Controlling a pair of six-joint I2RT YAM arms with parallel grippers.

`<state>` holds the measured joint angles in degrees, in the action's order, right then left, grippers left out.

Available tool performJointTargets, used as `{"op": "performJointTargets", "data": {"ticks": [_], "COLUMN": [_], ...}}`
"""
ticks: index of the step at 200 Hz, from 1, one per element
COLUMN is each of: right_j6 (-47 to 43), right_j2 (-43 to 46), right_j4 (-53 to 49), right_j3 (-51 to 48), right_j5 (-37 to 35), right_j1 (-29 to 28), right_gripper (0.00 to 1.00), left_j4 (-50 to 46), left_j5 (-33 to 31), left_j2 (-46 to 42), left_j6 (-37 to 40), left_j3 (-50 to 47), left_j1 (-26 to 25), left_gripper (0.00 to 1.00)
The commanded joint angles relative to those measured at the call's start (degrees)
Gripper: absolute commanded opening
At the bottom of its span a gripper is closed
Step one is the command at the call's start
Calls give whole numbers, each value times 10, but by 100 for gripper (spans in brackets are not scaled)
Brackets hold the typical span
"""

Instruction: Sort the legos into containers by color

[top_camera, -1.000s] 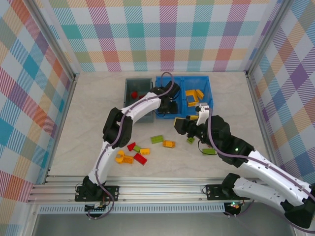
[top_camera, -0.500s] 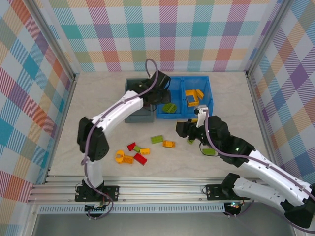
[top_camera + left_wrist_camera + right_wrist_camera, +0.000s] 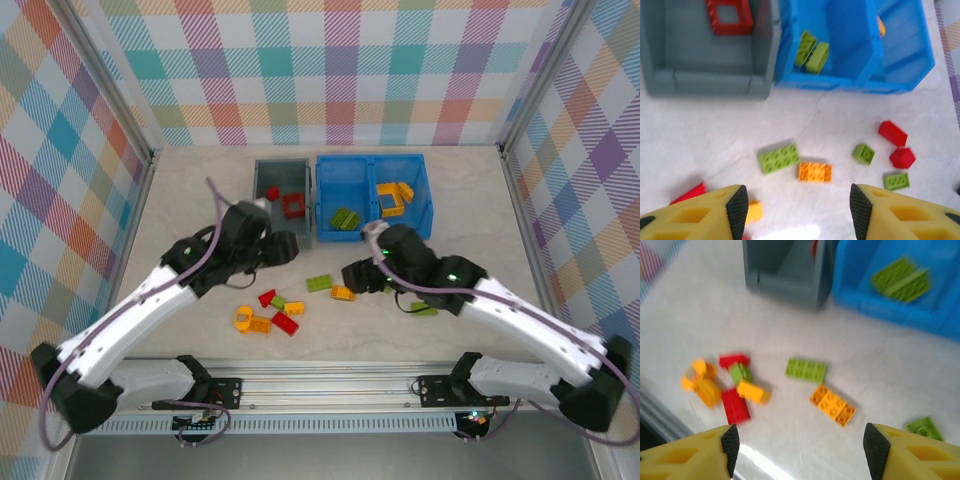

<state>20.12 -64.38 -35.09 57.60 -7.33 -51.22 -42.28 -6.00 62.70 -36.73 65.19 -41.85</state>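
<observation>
Well, both my jaws are spread wide and grip nothing. The left jaws hang over the desk [image 3: 460, 190] just in front of the grey bin [image 3: 700, 82]. Below them, untouched, lie a green plate [image 3: 779, 158] and an orange brick [image 3: 815, 171]. The right jaws hang over that same pair, near the blue bin [image 3: 372, 160]. A red frame [image 3: 293, 205] sits in the grey bin. Green legos [image 3: 345, 219] lie in the blue bin's left compartment and orange ones [image 3: 393, 197] in its right. The other legos [image 3: 270, 310] lie scattered on the desk — red, green and orange mixed.
</observation>
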Motion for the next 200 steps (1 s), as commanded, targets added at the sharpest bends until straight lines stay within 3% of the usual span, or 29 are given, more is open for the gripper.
{"op": "performJointTargets", "data": {"ticks": [1, 49, 72, 136, 179, 200], "right_j6": [-106, -154, -166, -190, -186, -186], "right_j2": [-89, -267, -338, -433, -472, -476], "right_j4": [-82, -137, -150, -110, -99, -93], "right_j3": [10, 90, 114, 152, 175, 177], "right_j5": [56, 4, -36, -81, -63, -41], "right_j1": [-8, -15, -24, -10, 19, 30], "right_gripper": [72, 80, 81, 83, 75, 65], "left_j4": [-19, 64, 65, 68, 77, 79], "left_j5": [19, 90, 86, 91, 100, 100], "left_j2": [-87, -284, -338, -333, -325, -325], "left_j6": [-52, -116, -143, -138, -131, -131], "left_j3": [-73, -236, -265, -257, -256, -256], "left_j1": [-4, -5, -5, -4, -5, -5], "left_gripper": [61, 68, 69, 70, 71, 71]}}
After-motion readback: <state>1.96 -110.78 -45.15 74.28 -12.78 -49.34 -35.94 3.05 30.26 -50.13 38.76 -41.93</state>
